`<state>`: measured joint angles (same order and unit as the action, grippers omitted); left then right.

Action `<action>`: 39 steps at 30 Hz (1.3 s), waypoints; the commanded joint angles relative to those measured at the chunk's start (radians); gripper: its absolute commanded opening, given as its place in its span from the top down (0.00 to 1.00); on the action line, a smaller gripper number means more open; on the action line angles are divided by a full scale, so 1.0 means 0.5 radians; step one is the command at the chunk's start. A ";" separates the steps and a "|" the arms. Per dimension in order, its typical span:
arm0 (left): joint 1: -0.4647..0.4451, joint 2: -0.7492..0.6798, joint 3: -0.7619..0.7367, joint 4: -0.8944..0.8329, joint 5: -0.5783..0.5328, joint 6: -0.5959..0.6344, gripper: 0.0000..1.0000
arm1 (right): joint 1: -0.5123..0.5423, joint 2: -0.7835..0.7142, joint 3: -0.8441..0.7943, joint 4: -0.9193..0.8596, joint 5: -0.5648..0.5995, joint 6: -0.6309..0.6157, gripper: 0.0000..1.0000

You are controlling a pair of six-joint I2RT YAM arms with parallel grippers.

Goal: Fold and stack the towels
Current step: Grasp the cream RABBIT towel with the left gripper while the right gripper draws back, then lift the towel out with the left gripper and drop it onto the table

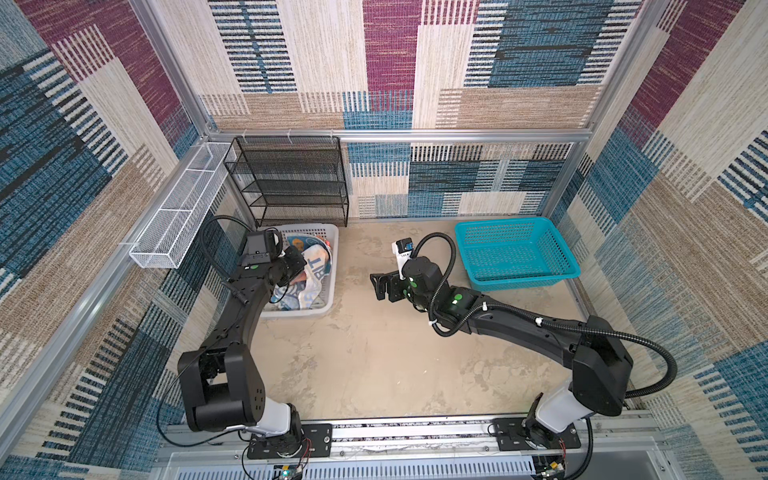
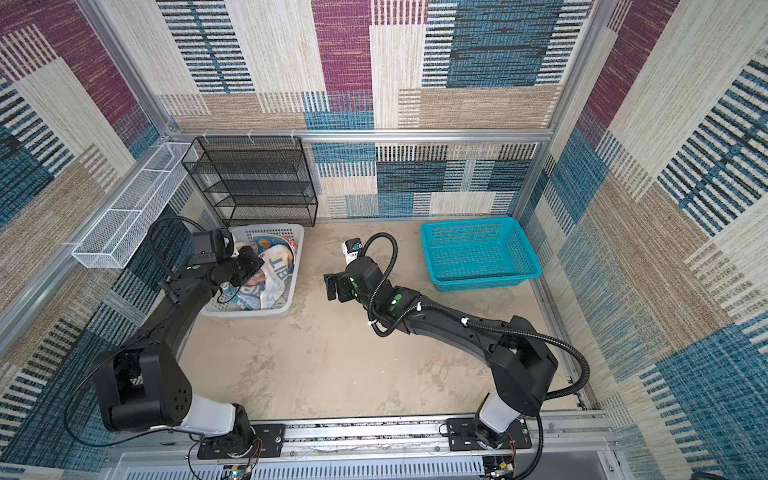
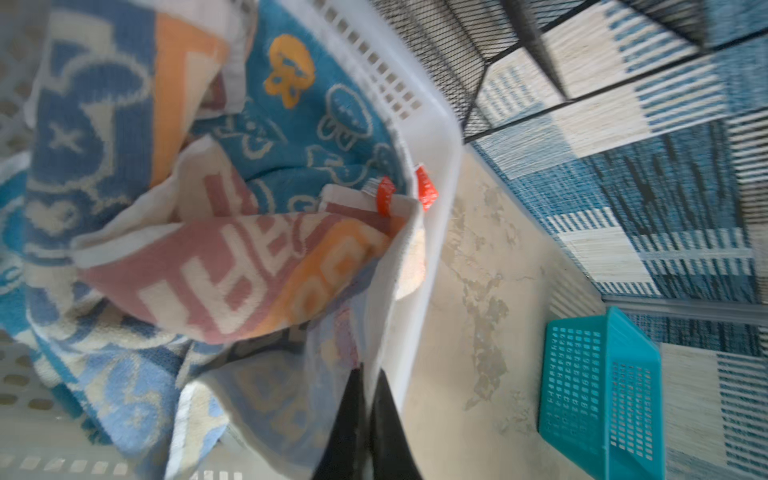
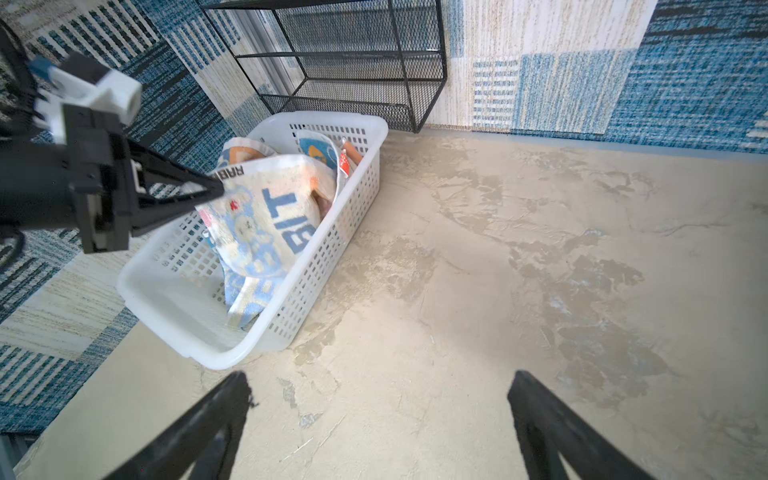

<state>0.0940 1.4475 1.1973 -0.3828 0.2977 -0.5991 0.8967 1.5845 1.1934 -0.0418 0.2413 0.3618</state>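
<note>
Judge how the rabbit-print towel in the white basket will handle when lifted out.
Probably floppy: the rabbit-print towel hangs in folds from the left hand. Likely light, since a pinched edge holds it. It may drag the other towels, bunched against it in the white basket.

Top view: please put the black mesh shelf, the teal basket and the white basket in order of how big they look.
1. black mesh shelf and teal basket: about alike, the shelf perhaps slightly bigger.
2. white basket: smallest, though the left arm hides part of it.
</note>
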 commanded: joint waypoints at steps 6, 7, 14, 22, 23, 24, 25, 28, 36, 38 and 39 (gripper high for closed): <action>-0.451 -0.249 0.446 -0.195 -0.128 0.234 1.00 | -0.073 -0.190 -0.020 -0.024 -0.006 -0.011 0.01; -0.528 -0.246 0.519 -0.198 -0.115 0.248 1.00 | -0.100 -0.240 -0.049 -0.019 -0.002 0.004 0.01; -1.074 -0.156 0.869 -0.174 -0.150 0.274 1.00 | -0.317 -0.659 -0.295 -0.097 0.037 -0.008 0.01; -1.644 0.184 1.315 -0.102 -0.100 0.356 1.00 | -0.521 -1.017 -0.472 -0.231 0.132 -0.075 0.01; -1.681 0.236 1.373 -0.102 -0.079 0.360 1.00 | -0.562 -1.049 -0.492 -0.241 0.131 -0.069 0.01; -1.697 0.280 1.407 -0.105 -0.069 0.361 1.00 | -0.601 -1.076 -0.508 -0.260 0.116 -0.067 0.01; -1.705 0.314 1.418 -0.106 -0.073 0.358 1.00 | -0.630 -1.092 -0.517 -0.280 0.113 -0.062 0.01; -1.694 0.362 1.368 -0.116 -0.174 0.356 1.00 | -0.687 -1.132 -0.529 -0.338 0.141 -0.077 0.01; -1.591 0.428 1.183 -0.029 -0.163 0.229 1.00 | -0.743 -1.103 -0.587 -0.316 0.068 -0.092 0.01; -1.507 0.409 1.012 0.012 -0.172 0.120 1.00 | -0.756 -1.064 -0.596 -0.308 0.038 -0.095 0.01; -1.455 0.389 0.907 0.043 -0.169 0.059 1.00 | -0.759 -1.040 -0.598 -0.308 0.017 -0.095 0.01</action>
<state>-0.6762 1.6512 1.7226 -0.3836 0.2428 -0.4828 0.5213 1.0454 0.9001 -0.2062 0.2802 0.3172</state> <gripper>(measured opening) 0.056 0.992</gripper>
